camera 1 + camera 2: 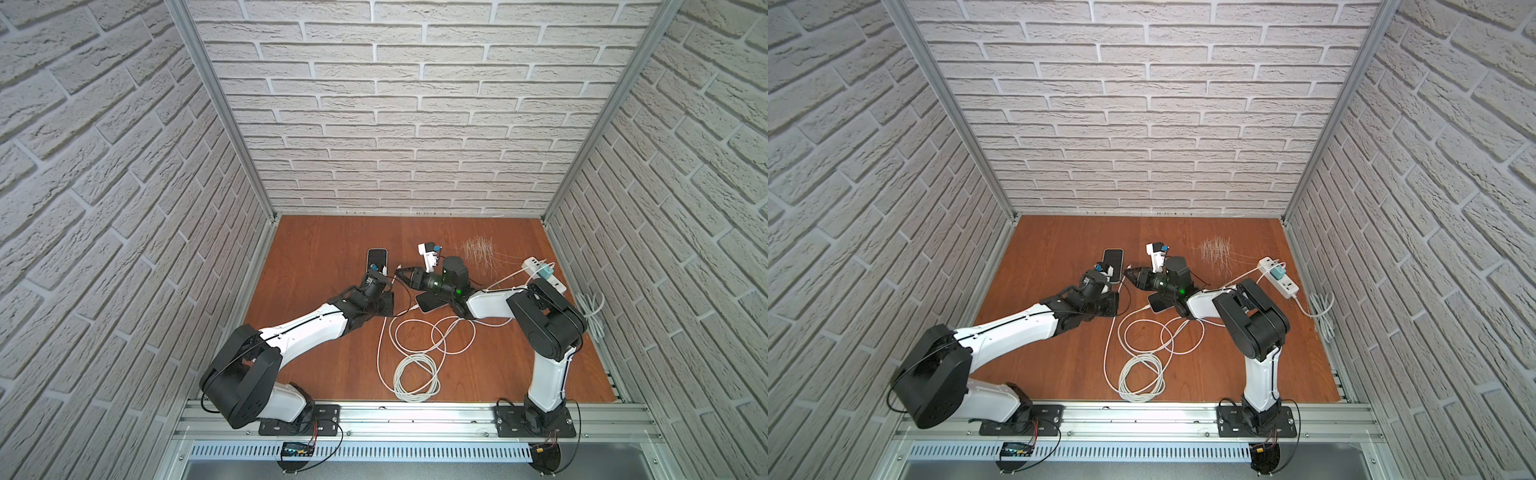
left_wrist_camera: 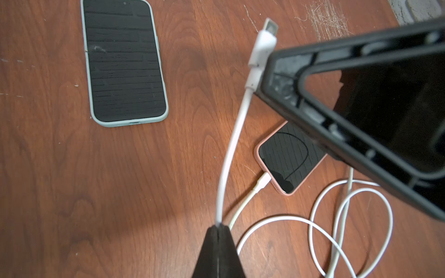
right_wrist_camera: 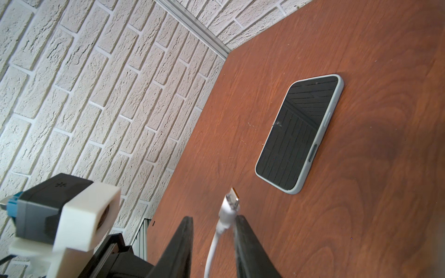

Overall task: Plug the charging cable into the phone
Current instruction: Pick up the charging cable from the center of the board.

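While your left pincer [image 2: 218, 228] was pressed together on the white charging cable [image 2: 231, 154] a short way behind its plug [image 2: 263, 41], you were at the handover step; the right pincer [image 3: 214, 217] stood partly spread around that plug, one finger against it and the other apart, so nothing was pinched there yet. The mint-cased phone [image 2: 124, 62] lay flat and face up on the bench [image 2: 48, 168]; the plug hung beside its long edge, near the port end and clear of it. A pink-cased phone [image 2: 289, 156] lay well apart from the mint one, beyond the plug, with another cable [image 2: 261, 183] already seated in it; I took the mint phone for your target. Next, I judged, you needed the right pincer to close squarely on the plug body; the left could then give slack; the plug had to be carried round to the port end, levelled with the slot and pushed along the phone's length; since the phone lay loose, it might have slid unless braced.
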Robot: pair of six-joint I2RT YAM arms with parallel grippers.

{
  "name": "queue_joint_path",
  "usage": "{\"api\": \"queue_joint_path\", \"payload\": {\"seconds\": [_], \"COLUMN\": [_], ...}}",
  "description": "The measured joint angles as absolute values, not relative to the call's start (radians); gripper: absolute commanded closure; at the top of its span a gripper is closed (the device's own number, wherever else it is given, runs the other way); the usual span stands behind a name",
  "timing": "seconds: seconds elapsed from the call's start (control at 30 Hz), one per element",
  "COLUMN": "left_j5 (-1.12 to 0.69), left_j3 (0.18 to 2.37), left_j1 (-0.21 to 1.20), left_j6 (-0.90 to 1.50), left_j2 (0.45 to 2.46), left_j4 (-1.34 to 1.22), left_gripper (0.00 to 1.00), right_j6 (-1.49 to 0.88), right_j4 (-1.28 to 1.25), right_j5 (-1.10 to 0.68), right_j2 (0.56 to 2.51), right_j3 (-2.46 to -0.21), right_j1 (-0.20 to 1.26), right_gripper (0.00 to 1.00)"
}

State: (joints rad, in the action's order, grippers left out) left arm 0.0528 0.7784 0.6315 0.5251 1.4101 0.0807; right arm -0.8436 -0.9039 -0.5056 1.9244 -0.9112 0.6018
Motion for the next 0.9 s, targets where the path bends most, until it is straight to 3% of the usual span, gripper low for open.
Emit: {"api": "queue_joint_path", "payload": {"seconds": [0.67,0.9], "left_j5": [0.042,0.038], "left_j3": [0.776,0.776], "left_j1": [0.632,0.632], "left_j6": [0.550,0.552], "left_j2": [1.397,1.397], "left_j4": [0.073,0.073], "left_gripper": [1.00,1.00], "right_j6": [-0.881,-0.902], "right_j4": [-0.940,-0.973], "right_j5": [-0.510,-0.530], "right_j2": [1.973,1.974], "right_j3": [-0.929,-0.936], "right_j1": [0.602,0.603], "right_gripper": [0.75,0.82]}}
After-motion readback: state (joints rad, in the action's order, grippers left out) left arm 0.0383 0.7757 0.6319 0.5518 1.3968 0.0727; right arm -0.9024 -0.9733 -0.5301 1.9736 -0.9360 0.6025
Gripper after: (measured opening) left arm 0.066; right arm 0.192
